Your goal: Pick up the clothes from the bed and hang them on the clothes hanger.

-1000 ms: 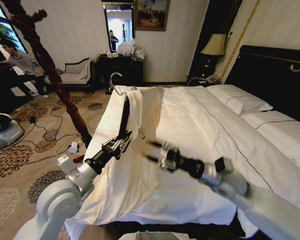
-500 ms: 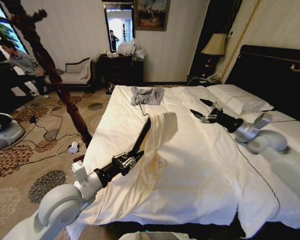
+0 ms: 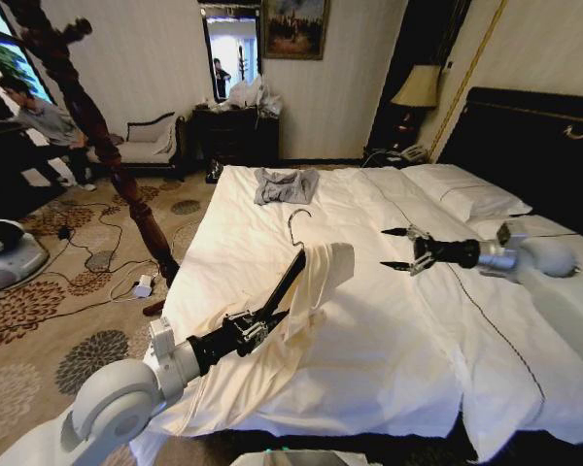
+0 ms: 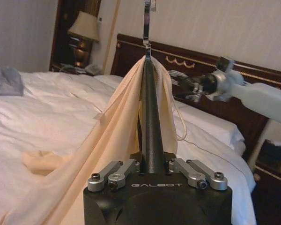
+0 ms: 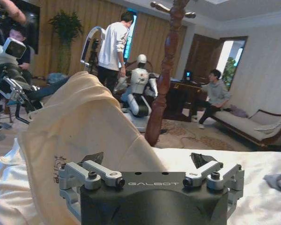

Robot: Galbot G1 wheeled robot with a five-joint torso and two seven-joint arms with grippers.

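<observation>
The shirt (image 3: 316,282) is thin, wrinkled cream cloth draped over a smooth black hanger (image 3: 284,289) with a shiny metal hook. The bed (image 3: 398,330) wears matt white sheets.

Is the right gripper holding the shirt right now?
No: in the head view the right gripper hangs open above the bed, apart from the shirt draped on the hanger.
</observation>
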